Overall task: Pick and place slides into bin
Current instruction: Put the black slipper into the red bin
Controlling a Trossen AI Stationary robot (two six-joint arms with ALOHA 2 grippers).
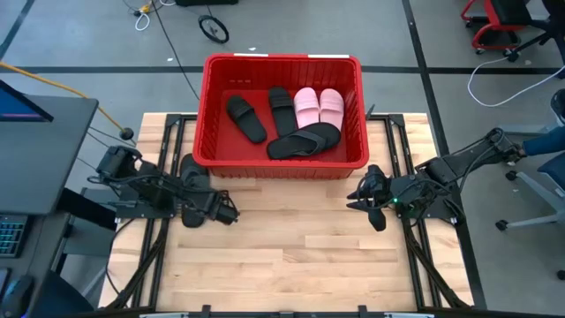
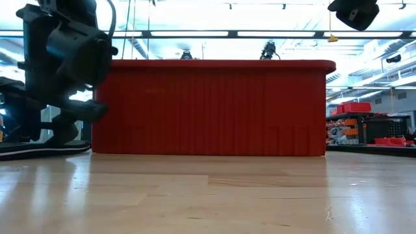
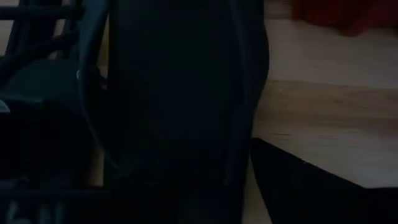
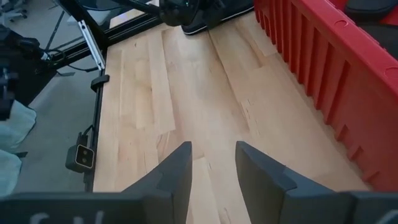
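The red bin (image 1: 282, 159) stands at the table's far middle. Inside lie two black slides (image 1: 245, 117), a pale pink pair (image 1: 318, 106) and black thong flip-flops (image 1: 305, 141). One more black slide (image 1: 191, 172) lies sole down on the table by the bin's near left corner. It also shows in the low view (image 2: 39, 149) and fills the left wrist view (image 3: 180, 93). My left gripper (image 1: 225, 212) is low, right at this slide. My right gripper (image 4: 212, 158) is open and empty above the table, near the bin's near right corner.
Bare wooden tabletop (image 1: 291, 256) stretches between the two arms, in front of the bin. The bin's ribbed near wall (image 2: 208, 110) rises high above the table. Black frame rails (image 1: 163, 141) run along the table's left and right sides.
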